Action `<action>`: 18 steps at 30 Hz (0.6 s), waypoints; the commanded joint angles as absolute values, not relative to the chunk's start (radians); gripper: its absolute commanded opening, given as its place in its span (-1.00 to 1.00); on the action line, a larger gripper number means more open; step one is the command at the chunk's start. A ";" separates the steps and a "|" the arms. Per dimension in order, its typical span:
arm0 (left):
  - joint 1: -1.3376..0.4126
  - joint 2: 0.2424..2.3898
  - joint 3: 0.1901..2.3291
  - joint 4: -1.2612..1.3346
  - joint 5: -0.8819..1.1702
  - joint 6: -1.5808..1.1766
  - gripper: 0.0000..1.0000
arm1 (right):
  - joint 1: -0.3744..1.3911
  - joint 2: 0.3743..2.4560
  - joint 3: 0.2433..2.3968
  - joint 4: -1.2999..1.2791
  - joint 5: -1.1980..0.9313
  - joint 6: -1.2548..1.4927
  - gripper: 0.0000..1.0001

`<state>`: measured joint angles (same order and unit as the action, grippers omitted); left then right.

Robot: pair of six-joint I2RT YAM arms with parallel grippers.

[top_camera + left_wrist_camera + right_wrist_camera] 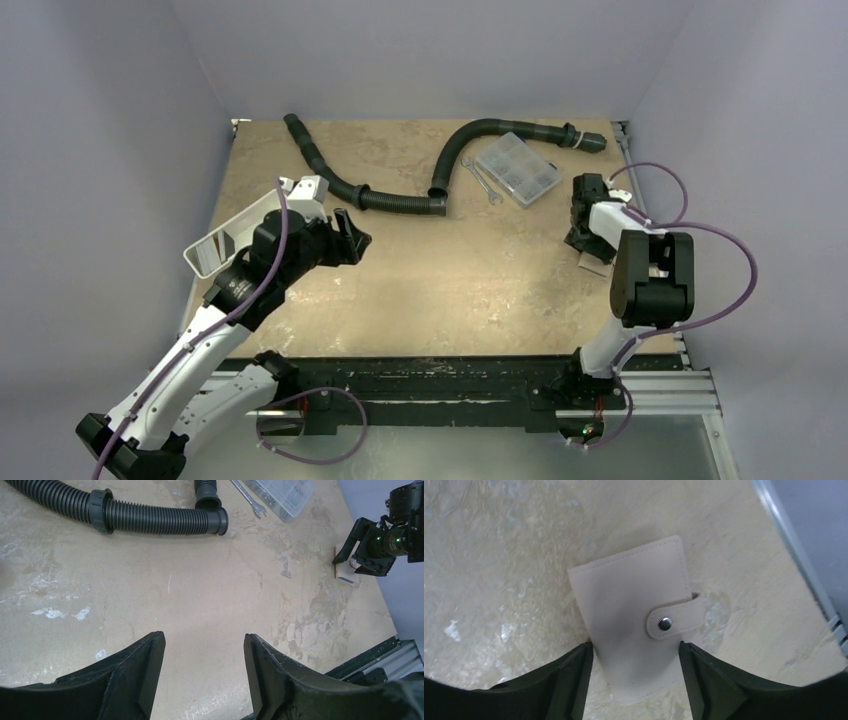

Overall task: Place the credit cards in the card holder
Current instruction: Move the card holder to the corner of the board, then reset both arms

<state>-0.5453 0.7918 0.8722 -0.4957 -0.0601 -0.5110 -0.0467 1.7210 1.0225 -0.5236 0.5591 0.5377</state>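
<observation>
The card holder point(634, 605) is a tan wallet lying closed and snapped on the table at the right side; it also shows in the top view point(597, 265) and in the left wrist view point(345, 574). My right gripper point(635, 647) is open and points down, its jaws standing on either side of the wallet's near end point(582, 240). My left gripper point(203, 636) is open and empty above bare table at the left point(352, 232). A dark flat shape point(225, 243) lies in the white tray; I cannot tell if it is a credit card.
The white oblong tray point(262, 222) sits by the left arm at the table's left edge. A black corrugated hose point(400, 200) snakes across the back. A clear compartment box point(518, 168) and a wrench lie at the back right.
</observation>
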 commanded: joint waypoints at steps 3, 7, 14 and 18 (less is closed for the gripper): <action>-0.551 0.823 1.006 -0.464 -0.069 -0.472 0.30 | 0.030 1.517 1.161 -0.552 0.573 0.432 0.70; -0.549 0.864 1.137 -0.493 -0.127 -0.447 0.35 | 0.186 1.323 1.311 -0.689 0.548 0.398 0.90; -0.549 0.863 1.335 -0.450 -0.229 -0.448 0.44 | 0.261 0.833 1.317 -0.627 0.309 0.324 0.98; -0.548 0.827 1.349 -0.341 -0.235 -0.441 0.46 | 0.260 0.707 1.390 -0.650 0.317 0.295 0.98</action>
